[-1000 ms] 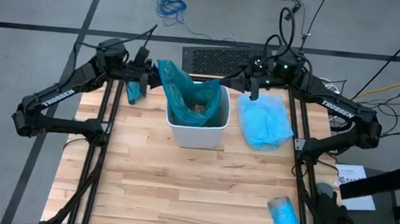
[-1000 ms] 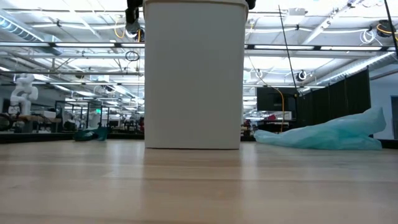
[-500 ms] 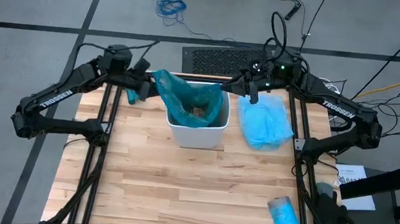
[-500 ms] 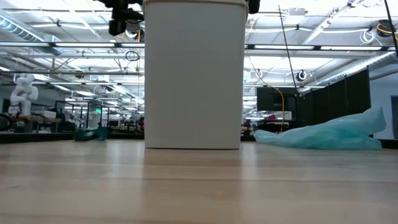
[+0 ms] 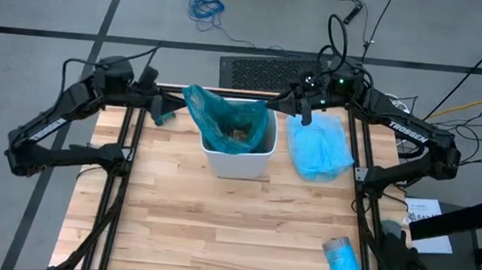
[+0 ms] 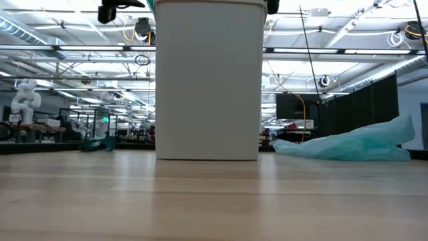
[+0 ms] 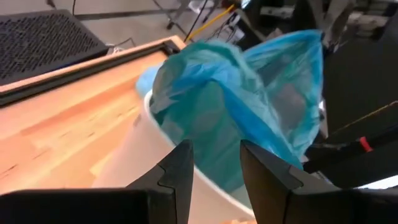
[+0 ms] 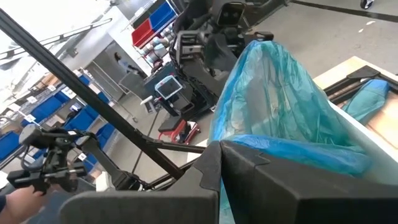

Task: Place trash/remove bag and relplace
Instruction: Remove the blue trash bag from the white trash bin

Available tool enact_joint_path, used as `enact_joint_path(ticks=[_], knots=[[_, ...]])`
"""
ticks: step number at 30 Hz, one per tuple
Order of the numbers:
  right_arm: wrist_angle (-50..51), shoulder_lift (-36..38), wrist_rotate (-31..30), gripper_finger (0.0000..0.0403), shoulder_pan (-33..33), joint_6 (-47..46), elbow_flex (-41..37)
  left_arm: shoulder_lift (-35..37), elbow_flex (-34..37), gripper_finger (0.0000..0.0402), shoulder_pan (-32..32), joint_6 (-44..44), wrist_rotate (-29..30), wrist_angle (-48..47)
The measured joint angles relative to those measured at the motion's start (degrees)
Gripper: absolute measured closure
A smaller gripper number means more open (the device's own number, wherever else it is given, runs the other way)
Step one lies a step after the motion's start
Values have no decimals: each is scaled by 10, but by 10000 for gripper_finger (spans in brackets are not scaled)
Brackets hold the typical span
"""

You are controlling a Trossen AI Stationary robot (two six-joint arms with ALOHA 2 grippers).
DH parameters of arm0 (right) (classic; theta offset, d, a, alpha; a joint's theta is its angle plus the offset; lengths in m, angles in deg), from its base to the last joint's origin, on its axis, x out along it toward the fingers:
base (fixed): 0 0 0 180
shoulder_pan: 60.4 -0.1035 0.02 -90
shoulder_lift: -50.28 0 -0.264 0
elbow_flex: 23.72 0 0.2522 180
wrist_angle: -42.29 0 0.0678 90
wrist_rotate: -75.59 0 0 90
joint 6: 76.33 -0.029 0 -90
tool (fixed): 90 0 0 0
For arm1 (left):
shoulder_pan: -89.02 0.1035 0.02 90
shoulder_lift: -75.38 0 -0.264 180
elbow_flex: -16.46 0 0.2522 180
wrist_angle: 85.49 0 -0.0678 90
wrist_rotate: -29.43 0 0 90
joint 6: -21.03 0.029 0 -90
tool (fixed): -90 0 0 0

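A white bin (image 5: 237,159) stands at the table's far middle, lined with a blue bag (image 5: 225,116) that holds brown crumpled trash (image 5: 240,135). The bag's left side stands up in a peak (image 5: 196,100) above the rim. My left gripper (image 5: 172,104) hovers left of that peak, open, with nothing between its fingers (image 7: 183,168); the bag (image 7: 249,106) shows beyond them. My right gripper (image 5: 280,103) is shut on the bag at the bin's far right corner. My right gripper holds the bag's rim (image 8: 261,146) at the bin's far right corner, coming almost level from the table's right side. The plastic is bunched there and runs in between the fingers, which hide the pinch itself. The bag's body stays inside the bin.
A loose pale blue bag (image 5: 318,149) lies spread on the table right of the bin. A dark teal scrap (image 5: 161,116) lies at the far left corner. A blue packet (image 5: 342,262) sits at the near right edge. A black mat (image 5: 260,69) lies beyond the far edge.
My left gripper has drawn back from the bag's raised peak toward the table's left edge and tipped further downward. The peak has sunk a little toward the bin's rim but still stands up by itself.
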Motion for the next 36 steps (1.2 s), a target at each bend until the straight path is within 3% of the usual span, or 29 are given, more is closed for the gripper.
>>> enact_joint_path(ticks=[6,17,26,29,34,36], knots=[[-4,0,0,403,0,0,0,9,0,267,0,-13,-16,40],[-5,0,0,403,0,0,0,-11,8,185,0,-19,-30,66],[-7,0,-1,403,0,2,0,-64,30,183,-1,-19,-31,98],[-7,0,-1,403,0,2,0,-73,31,216,-1,-19,-27,148],[-9,0,-1,403,0,1,0,-74,31,362,-1,-30,-49,245],[-21,0,0,403,0,-4,0,-73,30,388,-1,-38,-67,286]])
